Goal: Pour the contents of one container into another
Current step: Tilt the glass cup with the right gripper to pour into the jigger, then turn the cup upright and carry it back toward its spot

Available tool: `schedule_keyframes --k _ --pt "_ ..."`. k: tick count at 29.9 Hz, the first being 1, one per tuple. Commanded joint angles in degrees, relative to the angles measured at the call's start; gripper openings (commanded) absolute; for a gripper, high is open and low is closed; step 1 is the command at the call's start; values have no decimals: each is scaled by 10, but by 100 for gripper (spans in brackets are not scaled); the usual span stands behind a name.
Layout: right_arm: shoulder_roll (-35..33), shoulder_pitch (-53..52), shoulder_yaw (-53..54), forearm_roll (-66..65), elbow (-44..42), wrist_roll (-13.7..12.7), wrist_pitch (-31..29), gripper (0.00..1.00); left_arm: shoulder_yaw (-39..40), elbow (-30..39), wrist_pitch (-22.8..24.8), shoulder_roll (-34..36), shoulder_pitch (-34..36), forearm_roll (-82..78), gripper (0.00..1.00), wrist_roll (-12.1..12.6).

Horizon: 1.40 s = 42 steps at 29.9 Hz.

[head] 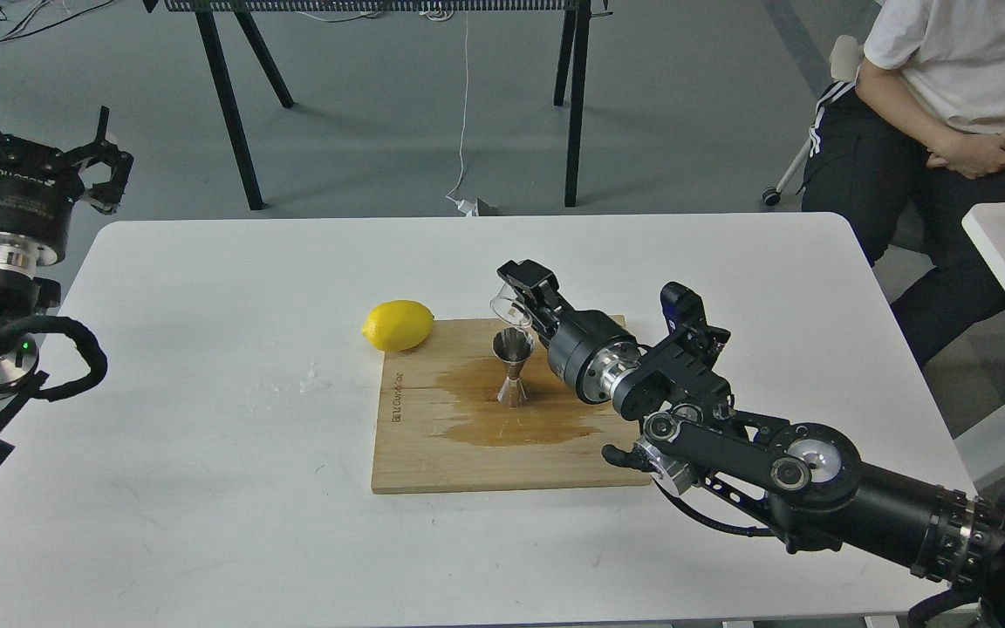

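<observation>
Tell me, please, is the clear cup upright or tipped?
Tipped: the right pincer holds the clear cup tilted, lip down over the steel jigger.

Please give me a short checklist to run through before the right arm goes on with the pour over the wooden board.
1. Right gripper holds the tiny clear transparent cup: ok, shut on it.
2. Cup tilted above the shiny hourglass-shaped steel jigger: ok.
3. Jigger upright on the pale wooden cutting board: ok.
4. Board dry: not ok, a dark wet stain spreads around the jigger's base.
5. Liquid left in the cup: cannot tell.
6. Yellow lemon and left gripper clear of the pour: ok, the lemon lies at the board's far left corner, the left gripper is open off the table's edge.
</observation>
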<state>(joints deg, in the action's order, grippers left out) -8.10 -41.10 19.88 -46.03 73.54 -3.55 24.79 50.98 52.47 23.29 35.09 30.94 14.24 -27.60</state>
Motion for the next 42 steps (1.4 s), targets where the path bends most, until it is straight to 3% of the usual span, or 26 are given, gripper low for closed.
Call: schedule_keyframes --k 1,42 --pt "0 -11 -15 0 -1 1 0 22 0 0 1 1 0 0 100 0" --pt "-27 -70 -109 -128 -18 4 9 22 1 -11 3 0 -1 0 100 -1"
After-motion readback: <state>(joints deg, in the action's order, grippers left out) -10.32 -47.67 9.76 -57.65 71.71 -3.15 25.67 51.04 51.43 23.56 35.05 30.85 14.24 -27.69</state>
